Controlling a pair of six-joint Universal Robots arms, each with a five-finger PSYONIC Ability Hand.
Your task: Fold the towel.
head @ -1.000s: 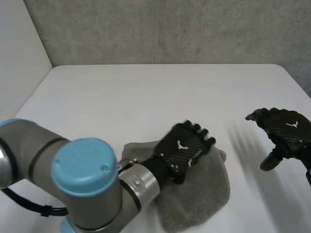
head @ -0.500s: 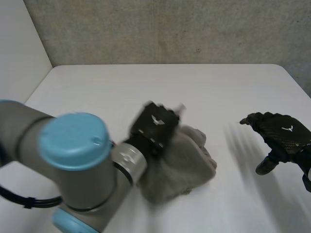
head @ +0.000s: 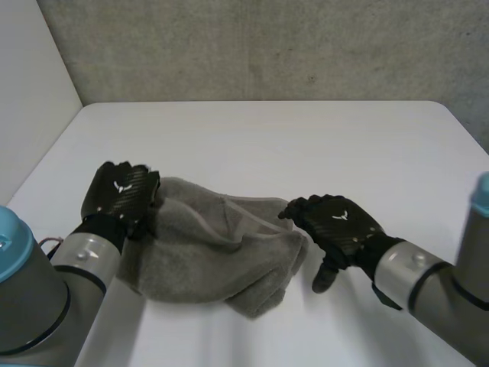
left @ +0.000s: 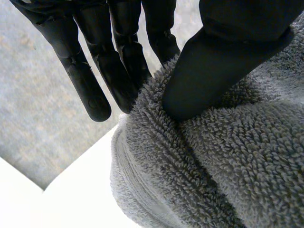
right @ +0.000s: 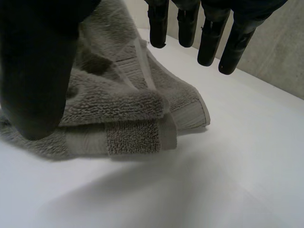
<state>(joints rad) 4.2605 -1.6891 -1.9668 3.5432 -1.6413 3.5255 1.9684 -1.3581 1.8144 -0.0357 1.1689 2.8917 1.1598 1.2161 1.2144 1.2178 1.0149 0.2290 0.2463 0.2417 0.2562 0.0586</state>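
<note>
A grey terry towel (head: 214,252) lies rumpled and bunched on the white table (head: 252,145). My left hand (head: 122,195) is at the towel's left edge, lifted a little. In the left wrist view its thumb (left: 223,61) presses the towel (left: 228,156) against the straight fingers (left: 118,61), pinching a fold of cloth. My right hand (head: 340,225) hovers at the towel's right end, fingers spread and relaxed, holding nothing. In the right wrist view a folded, banded corner of the towel (right: 123,109) lies below its fingers (right: 209,42) and thumb (right: 38,71).
A grey concrete wall (head: 267,46) stands behind the table's far edge. Bare white tabletop stretches beyond the towel and to its right. My two arms come in from the near corners.
My left hand closed on the towel and swept from its right side to its left, dragging cloth along. My right hand moved left, up to the towel's right end.
</note>
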